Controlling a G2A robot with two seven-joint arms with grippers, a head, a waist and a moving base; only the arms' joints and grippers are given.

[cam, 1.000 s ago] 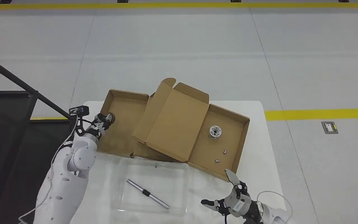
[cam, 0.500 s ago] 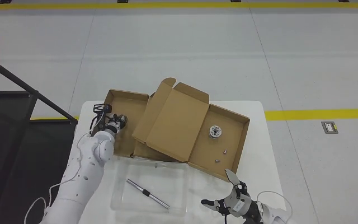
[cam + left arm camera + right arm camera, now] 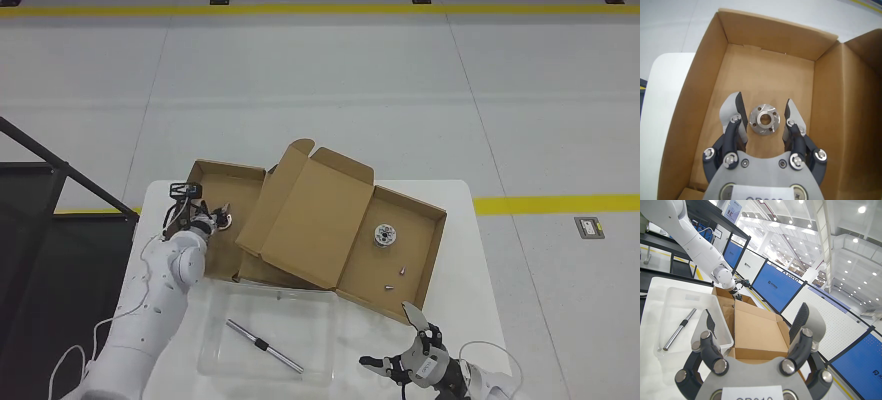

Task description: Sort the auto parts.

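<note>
A round steel flange (image 3: 764, 122) with a centre bore and several bolt holes lies flat on the floor of the left cardboard box (image 3: 770, 73). My left gripper (image 3: 763, 99) hangs open just above it, one finger on either side and neither touching. From above, the left gripper (image 3: 221, 214) is over that box (image 3: 228, 178). My right gripper (image 3: 755, 308) is open and holds nothing, high over the table's near right corner (image 3: 405, 348). A steel rod (image 3: 264, 346) lies in the clear tray (image 3: 215, 350).
The right cardboard box (image 3: 438, 218) holds a round metal part (image 3: 385, 235) and two small screws (image 3: 402, 268). Its big open lid (image 3: 310, 215) leans between the two boxes. Bare white table (image 3: 470, 300) lies to the right of the tray.
My left gripper has moved right, from the left box's outer wall to over its floor. The right arm has stayed still.
</note>
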